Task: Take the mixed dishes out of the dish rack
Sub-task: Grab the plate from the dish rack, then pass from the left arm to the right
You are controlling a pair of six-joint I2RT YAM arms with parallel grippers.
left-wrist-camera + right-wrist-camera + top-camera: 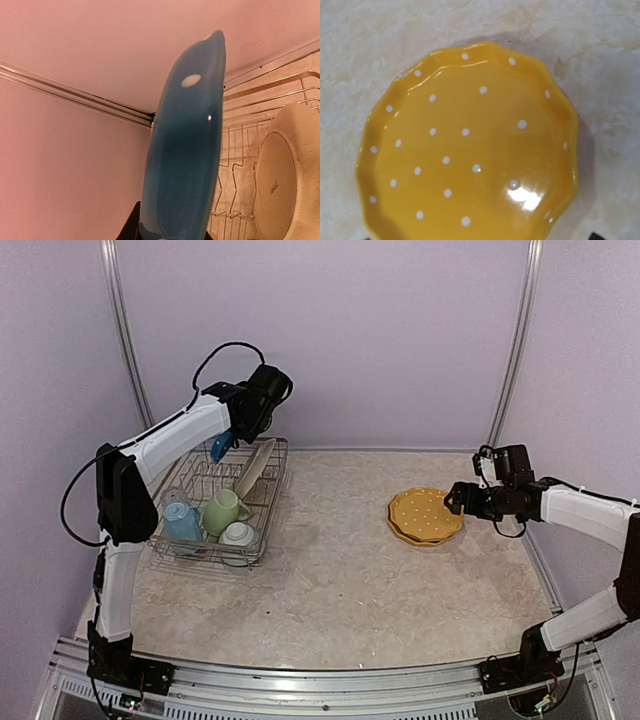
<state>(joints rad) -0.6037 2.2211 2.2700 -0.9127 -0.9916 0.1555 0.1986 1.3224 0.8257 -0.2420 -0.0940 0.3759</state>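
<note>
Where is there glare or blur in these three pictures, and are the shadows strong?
Right wrist view: a white glare spot on the glossy yellow white-dotted scalloped plate, lower right, and a soft shadow beside its right rim. Left wrist view: the blue dotted plate is very close, slightly soft, with a thin highlight on its edge. Top external view: even light, only faint shadows.
</note>
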